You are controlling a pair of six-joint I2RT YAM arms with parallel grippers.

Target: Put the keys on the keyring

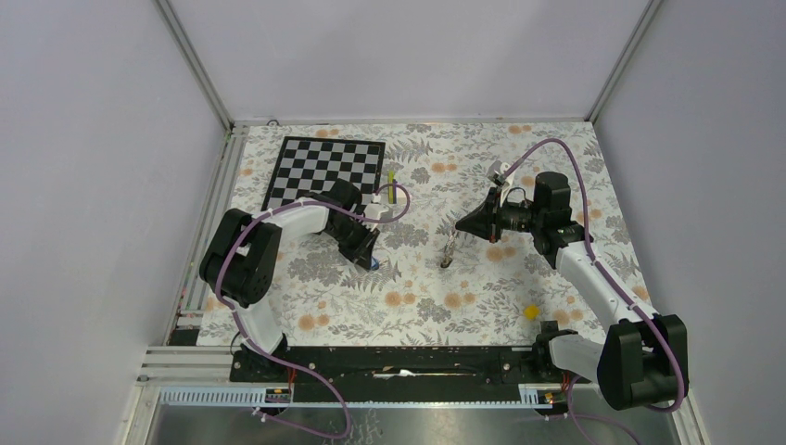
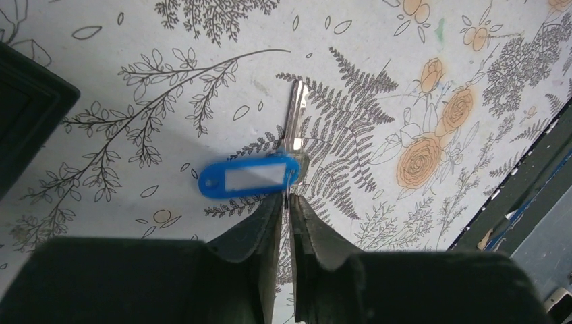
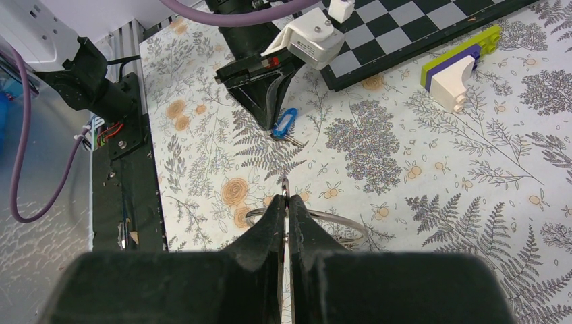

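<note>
A key with a bright blue tag point(image 2: 248, 178) and a silvery blade point(image 2: 295, 115) lies on the floral table cover. My left gripper point(image 2: 289, 200) is almost shut, its tips closing on the thin metal link where tag and blade meet. It also shows in the top view point(image 1: 369, 252) and the right wrist view point(image 3: 270, 111), with the blue tag point(image 3: 284, 123) at its tips. My right gripper point(image 3: 286, 202) is shut on the keyring point(image 3: 337, 221), a thin silvery ring held above the table; the keyring hangs from it in the top view point(image 1: 449, 248). The black-headed key seems to hang from the keyring there.
A black-and-white checkerboard point(image 1: 324, 171) lies at the back left. A green-and-white block stack point(image 1: 393, 192) stands beside it and shows in the right wrist view point(image 3: 462, 64). A small yellow block point(image 1: 531, 312) lies front right. The metal rail point(image 1: 389, 357) runs along the near edge.
</note>
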